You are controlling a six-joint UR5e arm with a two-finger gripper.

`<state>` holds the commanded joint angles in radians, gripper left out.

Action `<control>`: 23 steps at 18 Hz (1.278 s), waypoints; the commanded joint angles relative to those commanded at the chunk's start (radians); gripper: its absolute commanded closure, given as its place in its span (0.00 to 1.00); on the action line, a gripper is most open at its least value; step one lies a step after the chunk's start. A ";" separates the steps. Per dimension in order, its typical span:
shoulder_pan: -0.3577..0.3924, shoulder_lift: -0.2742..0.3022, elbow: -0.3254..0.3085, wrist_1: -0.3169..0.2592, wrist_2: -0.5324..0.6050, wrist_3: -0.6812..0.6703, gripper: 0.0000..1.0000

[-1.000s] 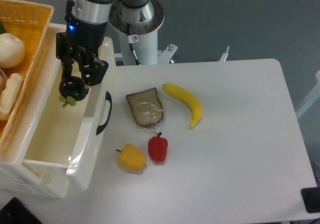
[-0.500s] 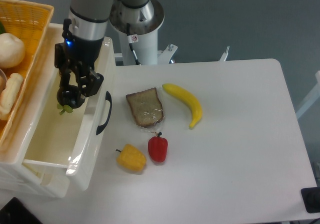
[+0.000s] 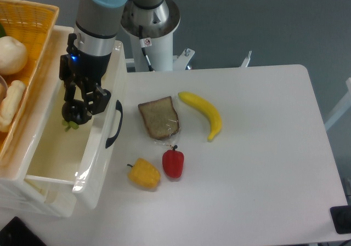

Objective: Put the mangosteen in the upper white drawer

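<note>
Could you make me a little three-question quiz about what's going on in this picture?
1. True or false: the gripper is shut on the mangosteen.
2. Which lies nearest the red pepper? A) banana B) yellow pepper C) orange basket
3. Over what does the mangosteen hang?

Key
1. True
2. B
3. The open upper white drawer.

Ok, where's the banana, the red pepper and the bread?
banana [image 3: 208,114], fixed camera, middle of its curve.
red pepper [image 3: 173,163], fixed camera, centre of its body.
bread [image 3: 159,118], fixed camera, centre of the slice.
</note>
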<state>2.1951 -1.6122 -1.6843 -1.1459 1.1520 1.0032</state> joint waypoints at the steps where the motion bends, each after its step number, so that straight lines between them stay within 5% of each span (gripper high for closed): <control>1: -0.005 -0.002 0.000 0.000 -0.003 0.002 0.00; 7: 0.009 -0.002 0.023 0.000 -0.015 -0.035 0.00; 15: 0.199 -0.003 0.048 0.000 0.014 -0.066 0.00; 23: 0.395 -0.133 0.054 0.018 0.060 -0.038 0.00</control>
<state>2.5906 -1.7455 -1.6307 -1.1275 1.2117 0.9648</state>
